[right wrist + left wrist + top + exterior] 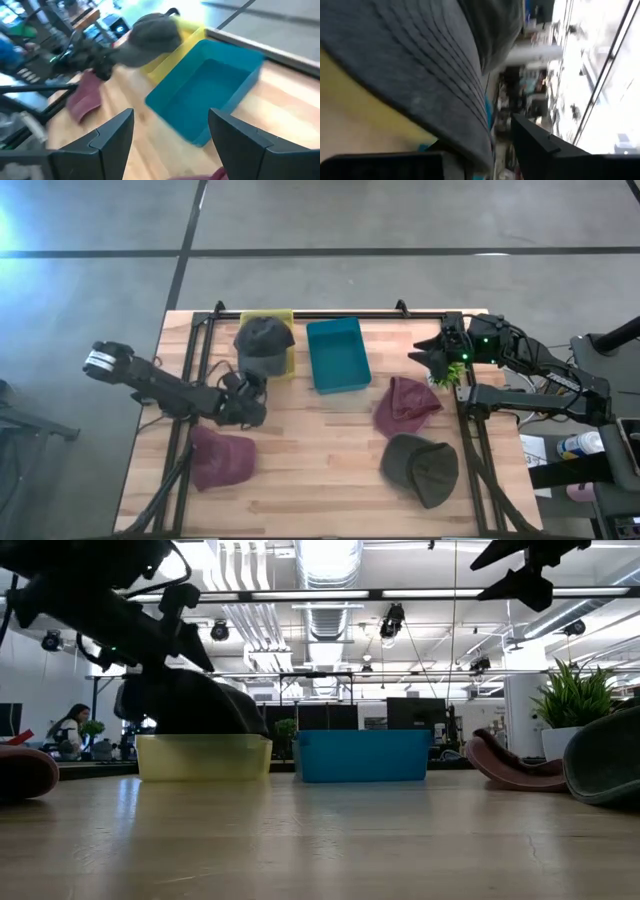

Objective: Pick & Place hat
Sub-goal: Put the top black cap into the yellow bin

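Your left gripper (243, 387) is closed on the edge of the grey hat (263, 340) resting in the yellow bin (288, 315); your right gripper (170, 135) waits open.

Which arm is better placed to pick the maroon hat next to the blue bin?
Probably the right. The right gripper hangs open just beyond the maroon hat, while the left gripper is across the table by the yellow bin.

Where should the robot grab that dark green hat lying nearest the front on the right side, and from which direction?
Probably by the brim. The dark green hat lies flat on the table with its brim spread toward the front right, thin enough for two fingers to pinch. Coming straight down from above with the right gripper looks simplest, since the maroon hat sits close behind it.
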You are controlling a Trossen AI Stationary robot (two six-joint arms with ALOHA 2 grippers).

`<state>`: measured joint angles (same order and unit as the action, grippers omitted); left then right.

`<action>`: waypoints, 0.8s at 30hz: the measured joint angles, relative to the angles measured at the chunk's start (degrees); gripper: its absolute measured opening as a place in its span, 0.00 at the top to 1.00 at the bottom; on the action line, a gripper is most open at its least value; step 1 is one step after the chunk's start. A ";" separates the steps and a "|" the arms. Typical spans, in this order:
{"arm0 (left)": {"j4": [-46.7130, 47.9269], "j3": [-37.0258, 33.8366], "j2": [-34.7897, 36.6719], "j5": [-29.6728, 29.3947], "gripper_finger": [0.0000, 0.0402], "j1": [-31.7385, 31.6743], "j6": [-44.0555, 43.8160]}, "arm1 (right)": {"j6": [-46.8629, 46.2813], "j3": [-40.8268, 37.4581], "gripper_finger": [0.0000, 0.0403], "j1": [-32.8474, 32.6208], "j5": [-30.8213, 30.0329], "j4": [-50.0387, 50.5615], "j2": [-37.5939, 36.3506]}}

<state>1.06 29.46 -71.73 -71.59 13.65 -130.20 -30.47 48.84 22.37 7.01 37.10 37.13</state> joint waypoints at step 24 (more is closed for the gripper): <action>0.29 -0.15 1.84 28.17 0.71 -20.20 17.46 | -16.12 -2.25 0.38 -9.75 4.80 -31.12 28.03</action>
<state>1.36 29.31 -69.89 -43.42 -6.55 -112.73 -46.59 46.59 12.62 11.81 5.99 65.15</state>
